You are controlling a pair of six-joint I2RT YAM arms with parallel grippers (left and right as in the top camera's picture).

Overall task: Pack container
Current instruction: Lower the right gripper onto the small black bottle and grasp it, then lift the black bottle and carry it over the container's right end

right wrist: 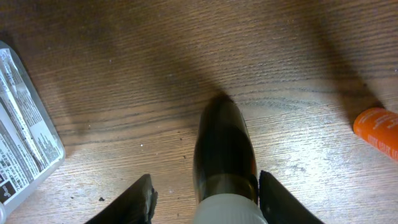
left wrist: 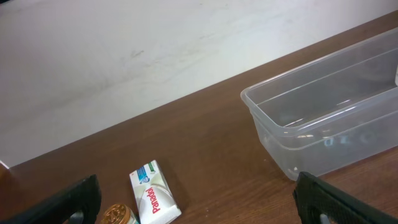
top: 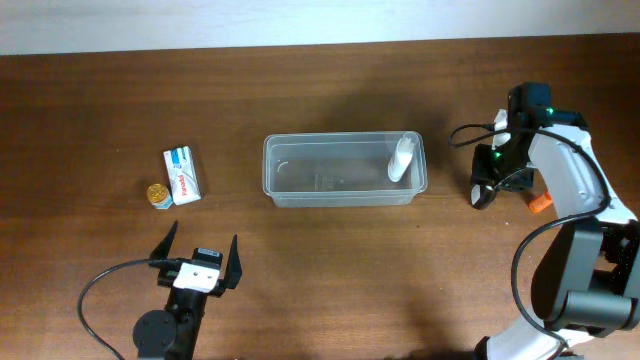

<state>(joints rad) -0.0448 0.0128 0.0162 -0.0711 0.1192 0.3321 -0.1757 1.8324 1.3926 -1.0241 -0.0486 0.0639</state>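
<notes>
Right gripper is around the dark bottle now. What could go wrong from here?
1. The dark bottle sits off-centre between the open fingers of the right gripper, closer to one, so closing may shove or twist it instead of gripping it.
2. The orange item lies close by and could get knocked.
3. A white bottle occupies the right end of the container; a drop there could hit it.

You have a brown wooden table (top: 320, 270) with the clear container (top: 345, 170) at its middle. Well to the container's left in the overhead view, a white box (top: 181, 174) lies flat, and a small gold-capped bottle (top: 159, 195) sits just beside it. To the container's right stand a dark bottle (right wrist: 225, 152) and, farther out, an orange object (top: 540, 202). A flat printed pack (right wrist: 25, 124) lies near that bottle.
</notes>
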